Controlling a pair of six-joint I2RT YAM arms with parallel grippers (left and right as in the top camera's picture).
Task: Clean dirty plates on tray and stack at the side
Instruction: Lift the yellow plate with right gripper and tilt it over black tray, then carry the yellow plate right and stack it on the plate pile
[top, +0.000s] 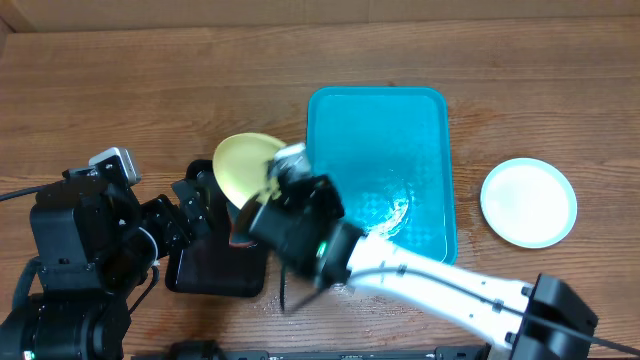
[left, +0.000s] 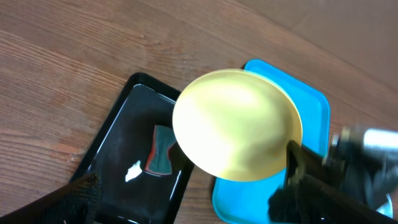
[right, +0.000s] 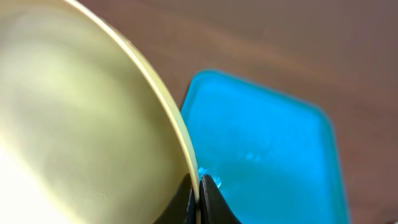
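Observation:
My right gripper (top: 272, 186) is shut on the rim of a pale yellow-green plate (top: 240, 165) and holds it tilted on edge in the air, above the gap between the black tray and the turquoise tray (top: 380, 110). The right wrist view shows the fingers (right: 199, 188) pinching the plate's rim (right: 81, 124). The left wrist view shows the plate's back (left: 236, 124). My left gripper (top: 205, 205) is open and empty, high over the black tray, just left of the plate. A pale blue-white plate (top: 528, 202) lies on the table right of the turquoise tray.
A smaller black tray (top: 215, 275) lies left of the turquoise tray; a small red and teal piece (left: 160, 152) lies in it. The turquoise tray shows wet glints (top: 400, 205) and holds no plate. The table's far edge runs along the top.

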